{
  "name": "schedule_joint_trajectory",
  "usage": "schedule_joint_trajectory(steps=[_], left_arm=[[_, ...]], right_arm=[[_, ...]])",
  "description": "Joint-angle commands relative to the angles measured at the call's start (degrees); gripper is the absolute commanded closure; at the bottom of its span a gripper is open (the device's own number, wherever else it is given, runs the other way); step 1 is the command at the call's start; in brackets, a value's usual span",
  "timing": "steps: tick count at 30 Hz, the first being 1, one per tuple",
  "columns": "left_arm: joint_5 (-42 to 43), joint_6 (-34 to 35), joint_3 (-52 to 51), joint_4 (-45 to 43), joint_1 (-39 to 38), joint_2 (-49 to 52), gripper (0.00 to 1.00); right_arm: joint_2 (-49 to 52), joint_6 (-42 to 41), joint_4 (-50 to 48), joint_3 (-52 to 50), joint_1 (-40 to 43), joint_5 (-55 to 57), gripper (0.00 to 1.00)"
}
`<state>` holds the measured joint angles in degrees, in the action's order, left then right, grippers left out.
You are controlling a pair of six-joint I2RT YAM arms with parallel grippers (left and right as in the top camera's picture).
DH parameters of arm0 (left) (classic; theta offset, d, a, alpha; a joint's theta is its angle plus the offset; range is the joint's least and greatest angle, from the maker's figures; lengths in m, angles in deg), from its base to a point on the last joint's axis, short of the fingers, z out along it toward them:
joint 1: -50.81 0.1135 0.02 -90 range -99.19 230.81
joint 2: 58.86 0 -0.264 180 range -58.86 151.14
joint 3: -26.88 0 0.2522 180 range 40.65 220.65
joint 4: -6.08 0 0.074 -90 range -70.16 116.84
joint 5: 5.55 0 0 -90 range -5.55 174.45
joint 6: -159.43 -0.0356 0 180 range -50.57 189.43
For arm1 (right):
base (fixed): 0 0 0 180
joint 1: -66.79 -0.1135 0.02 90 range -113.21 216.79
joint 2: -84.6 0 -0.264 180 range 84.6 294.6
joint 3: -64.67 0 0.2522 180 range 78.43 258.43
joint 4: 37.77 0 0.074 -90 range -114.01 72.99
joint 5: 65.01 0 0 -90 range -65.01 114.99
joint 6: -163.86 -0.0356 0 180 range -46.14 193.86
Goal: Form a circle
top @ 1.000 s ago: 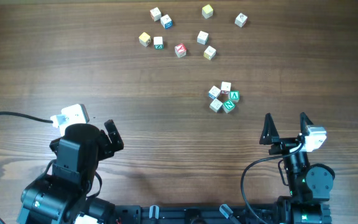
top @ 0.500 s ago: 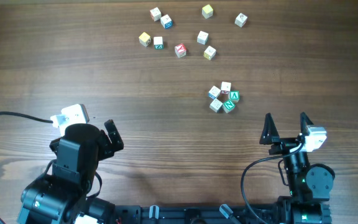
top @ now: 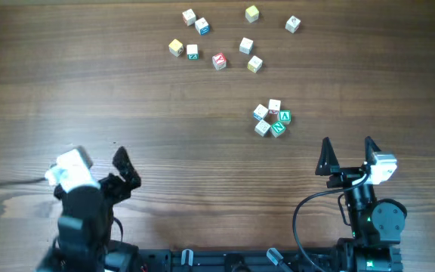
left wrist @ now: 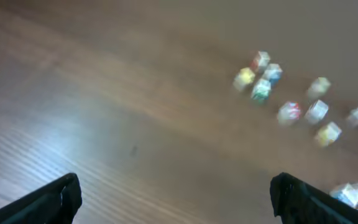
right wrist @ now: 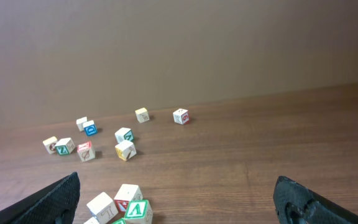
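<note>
The circle (top: 271, 119) is a tight ring of small wooden letter cubes right of the table's middle, with two green-faced cubes on its right side. It also shows at the bottom left of the right wrist view, circle (right wrist: 123, 208), and blurred at the right edge of the left wrist view, circle (left wrist: 353, 194). My right gripper (top: 347, 147) (right wrist: 179, 199) stands open near the front edge, just right of the ring, with nothing between its fingers. My left gripper (top: 104, 160) (left wrist: 176, 199) is open and empty at the front left, far from the ring.
Several loose letter cubes (top: 217, 60) lie scattered along the far side of the wooden table (top: 89, 83); they also show in the right wrist view as loose cubes (right wrist: 124, 149) and blurred as loose cubes (left wrist: 289, 112). A grey wall stands behind the table.
My left arm has swung back toward the front left edge, and its wrist view is blurred by motion. The right arm and all cubes have stayed put.
</note>
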<state>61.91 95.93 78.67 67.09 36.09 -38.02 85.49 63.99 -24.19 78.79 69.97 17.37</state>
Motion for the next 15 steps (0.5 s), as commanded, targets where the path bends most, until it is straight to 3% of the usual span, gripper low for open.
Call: schedule_joint_trajectory(steps=[1, 4, 8, 15], left_arm=[[7.5, -6.0, -11.1, -10.8, 6.6, -11.5, 0.00], [12.3, -8.3, -18.5, -18.9, 10.5, -17.1, 0.00], [12.3, -9.5, -25.7, -27.1, 11.6, -20.6, 0.00], [13.4, -11.0, -34.6, -41.7, 14.0, -20.7, 0.00]], right_arm=[[-0.7, -0.7, -0.2, -0.1, -0.2, 0.8, 0.00], [-0.7, -0.7, -0.2, -0.1, -0.2, 0.8, 0.00], [-0.7, -0.7, -0.2, -0.1, -0.2, 0.8, 0.00], [-0.7, -0.7, -0.2, -0.1, -0.2, 0.8, 0.00]])
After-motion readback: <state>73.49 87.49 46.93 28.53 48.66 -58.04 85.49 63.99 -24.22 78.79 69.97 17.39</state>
